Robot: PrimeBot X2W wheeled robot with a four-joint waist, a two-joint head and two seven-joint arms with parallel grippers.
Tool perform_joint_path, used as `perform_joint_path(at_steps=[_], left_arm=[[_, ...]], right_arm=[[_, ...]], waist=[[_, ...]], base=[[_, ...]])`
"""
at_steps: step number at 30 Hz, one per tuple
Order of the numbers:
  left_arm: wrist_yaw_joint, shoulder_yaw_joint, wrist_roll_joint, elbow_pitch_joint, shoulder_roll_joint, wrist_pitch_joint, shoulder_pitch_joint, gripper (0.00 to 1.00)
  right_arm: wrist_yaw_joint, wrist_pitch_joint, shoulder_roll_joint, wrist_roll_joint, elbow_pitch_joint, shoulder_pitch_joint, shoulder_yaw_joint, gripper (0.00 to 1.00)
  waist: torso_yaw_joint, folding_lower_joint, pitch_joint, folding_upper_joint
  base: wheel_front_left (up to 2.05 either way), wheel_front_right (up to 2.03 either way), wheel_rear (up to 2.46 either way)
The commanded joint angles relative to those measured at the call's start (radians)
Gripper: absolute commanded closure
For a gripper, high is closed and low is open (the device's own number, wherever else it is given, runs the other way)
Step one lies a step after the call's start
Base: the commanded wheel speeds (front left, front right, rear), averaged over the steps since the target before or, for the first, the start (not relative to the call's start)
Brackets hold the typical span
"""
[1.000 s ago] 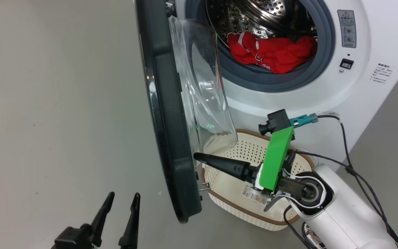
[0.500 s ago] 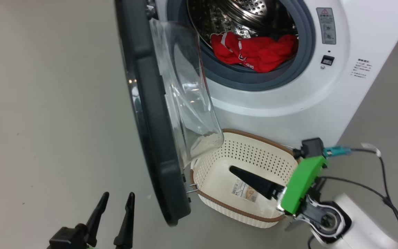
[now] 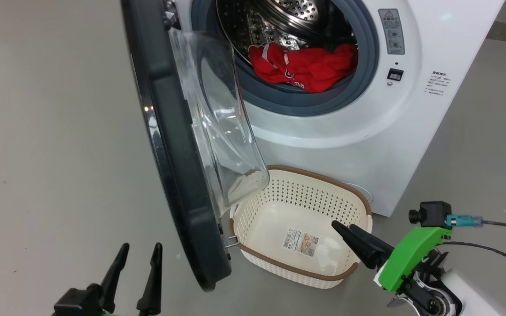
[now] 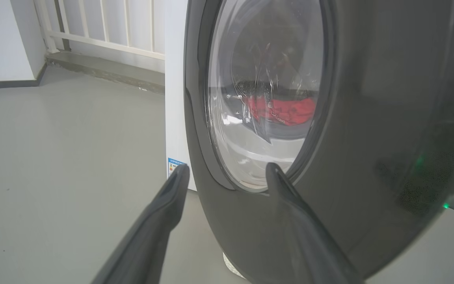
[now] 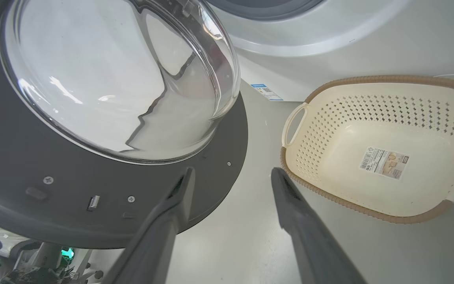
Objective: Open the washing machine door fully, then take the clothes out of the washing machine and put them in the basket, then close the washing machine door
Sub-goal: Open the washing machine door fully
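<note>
Grey floor [image 3: 37, 131]; right gripper [image 5: 231, 171] spread wide, empty, beside basket [image 3: 297, 173]; left gripper [image 3: 142, 245] likewise, near open door [image 3: 169, 153].

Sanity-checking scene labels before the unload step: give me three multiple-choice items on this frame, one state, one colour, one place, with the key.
1. The washing machine door is: A shut; B swung open; C off its hinges.
2. The rim of the basket is: A blue; B black; C brown.
3. The clothes lie: A in the basket; B in the drum of the washing machine; C hanging on the door.

Key: 1 B, the drum mouth is uncovered. 2 C, a brown woven-look band edges the cream walls. 3 B, red fabric sits behind the grey gasket and the basket holds none.
</note>
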Motion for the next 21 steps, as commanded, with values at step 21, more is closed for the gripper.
perform_joint_path(at_steps=[21], left_arm=[[-0.006, 0.049, 0.018, -0.016, 0.011, -0.012, 0.01, 0.0]], right_arm=[[0.005, -0.409, -0.073, -0.28, 0.094, 0.025, 0.094, 0.0]], waist=[[-0.023, 0.0, -0.023, 0.0]], base=[[0.0, 0.0, 0.0]])
